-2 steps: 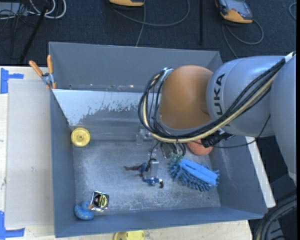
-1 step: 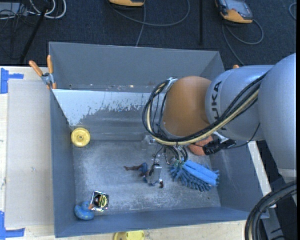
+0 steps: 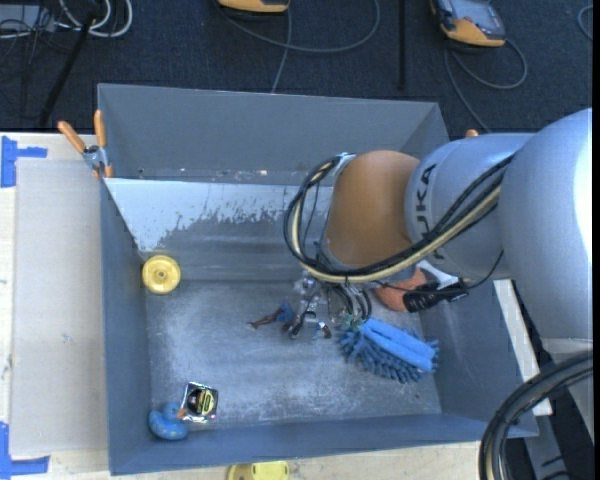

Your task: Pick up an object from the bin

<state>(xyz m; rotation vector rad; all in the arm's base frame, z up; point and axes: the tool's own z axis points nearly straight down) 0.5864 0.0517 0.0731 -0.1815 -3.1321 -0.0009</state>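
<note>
My gripper point(image 3: 315, 315) is down near the bin floor at its middle, under the arm's orange cover. A small dark, thin thing with brown and blue parts point(image 3: 272, 319) lies on the floor just left of the gripper, touching or nearly touching it. A blue bristle brush point(image 3: 390, 350) lies flat immediately to the gripper's right and a little nearer the front wall. I see nothing clearly held by the gripper.
A yellow round disc point(image 3: 161, 274) lies at the left by the sloped back wall. A black and yellow tape measure point(image 3: 200, 401) and a small blue thing point(image 3: 166, 424) sit in the front left corner. The arm covers the bin's right back part.
</note>
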